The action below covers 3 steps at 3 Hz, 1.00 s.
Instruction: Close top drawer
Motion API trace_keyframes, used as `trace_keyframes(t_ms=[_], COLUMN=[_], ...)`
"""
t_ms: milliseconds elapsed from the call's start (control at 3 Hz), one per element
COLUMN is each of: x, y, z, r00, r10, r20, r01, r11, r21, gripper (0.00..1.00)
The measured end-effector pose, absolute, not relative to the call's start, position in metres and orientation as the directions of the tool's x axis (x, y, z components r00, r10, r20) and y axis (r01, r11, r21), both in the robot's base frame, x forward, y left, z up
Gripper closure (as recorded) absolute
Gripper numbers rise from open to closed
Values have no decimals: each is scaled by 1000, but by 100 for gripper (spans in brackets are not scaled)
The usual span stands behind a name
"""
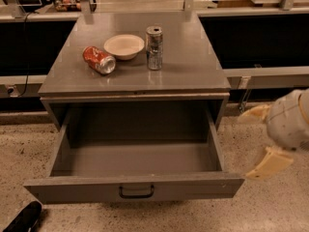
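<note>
Speckled floor, grey cabinet; worktop [193, 71] carrying tipped red can [99, 60], bowl [124, 46] and upright silver can [154, 47]. Top drawer [72, 190] drawn fully out toward the camera, empty, handle [136, 192] centred; gripper [251, 144] just off its front right corner, jaws spread, touching nothing. Recommended: meet the flat front near centre and push squarely to avoid racking; open floor lies to the right and in front.

Drawer [140, 158]: plain grey inside and out; handle [136, 192] dark. Desk [193, 66]: same grey, faint sheen. Red can [99, 60]: red with pale markings. Silver can [154, 47]: silver-grey. Bowl [124, 46]: off-white. Floor [270, 211]: beige with dark speckle. Claw [245, 146], low right beside the drawer front: cream fingers, spread.
</note>
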<state>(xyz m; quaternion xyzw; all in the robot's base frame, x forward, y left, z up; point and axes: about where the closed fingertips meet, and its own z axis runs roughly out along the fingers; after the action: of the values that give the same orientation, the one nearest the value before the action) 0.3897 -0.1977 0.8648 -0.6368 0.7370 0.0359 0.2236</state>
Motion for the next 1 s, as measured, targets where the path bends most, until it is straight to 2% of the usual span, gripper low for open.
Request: trace_keyframes(t_ms=[333, 1000], x=[357, 346], y=[-201, -192], z=[802, 795], r00=[-68, -24], r10=[-895, -923], r20=[-440, -385], r01=[-966, -969], r11=[170, 116], r21=[-195, -219], gripper=[53, 100])
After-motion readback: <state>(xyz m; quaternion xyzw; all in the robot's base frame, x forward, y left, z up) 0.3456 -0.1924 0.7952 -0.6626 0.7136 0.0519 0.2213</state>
